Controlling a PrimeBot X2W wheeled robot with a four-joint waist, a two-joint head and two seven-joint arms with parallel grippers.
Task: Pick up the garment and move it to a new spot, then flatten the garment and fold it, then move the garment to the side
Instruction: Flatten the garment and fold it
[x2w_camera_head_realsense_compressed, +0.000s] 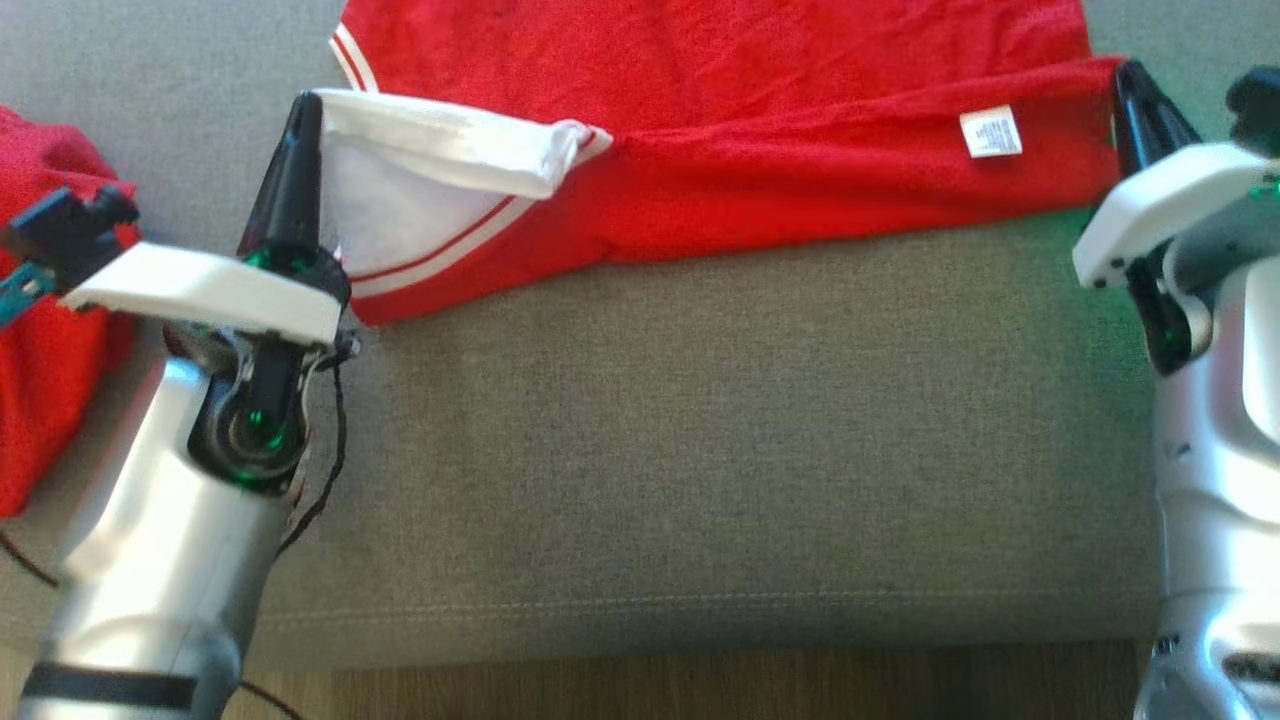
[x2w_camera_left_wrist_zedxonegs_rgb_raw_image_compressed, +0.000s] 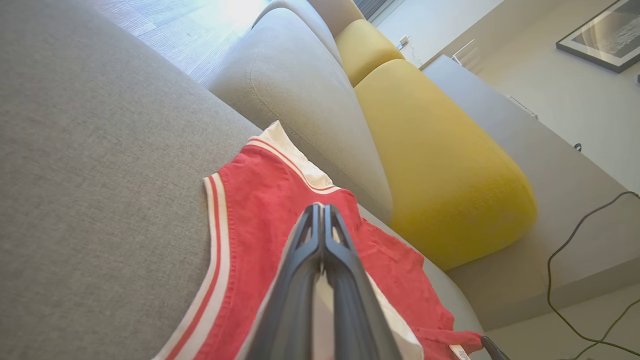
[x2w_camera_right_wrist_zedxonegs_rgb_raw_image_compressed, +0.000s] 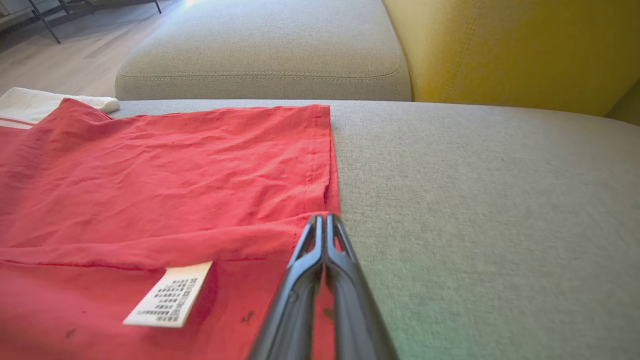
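You are looking down on a wide grey woven-fabric sofa seat (x2w_camera_head_realsense_compressed: 700, 420) that runs across the head view from left to right. In the left wrist view, long mustard-yellow back cushions (x2w_camera_left_wrist_zedxonegs_rgb_raw_image_compressed: 440, 165) stand along its far side.

The red jersey garment (x2w_camera_head_realsense_compressed: 760, 160), trimmed in red-and-white stripes, lies on the far part of that seat, stretched left to right. Its near edge is turned over onto itself, so a long doubled band of red lies on top. A second, crumpled red cloth (x2w_camera_head_realsense_compressed: 40, 400) sits at the left edge of the head view, apart from the garment.

Your left gripper (x2w_camera_head_realsense_compressed: 305, 105) is at the garment's left end. Its two dark fingers (x2w_camera_left_wrist_zedxonegs_rgb_raw_image_compressed: 345, 260) are pressed together on the corner of the white sleeve (x2w_camera_head_realsense_compressed: 420, 190), which is drawn taut up to the fingertips. Your right gripper (x2w_camera_head_realsense_compressed: 1132, 75) is at the garment's right end, also closed, pinching the red hem corner. In the right wrist view, red cloth shows in the slit between its fingers.

The small white printed care label (x2w_camera_head_realsense_compressed: 991, 132) lies face up on the doubled band, near the right gripper and to its left.
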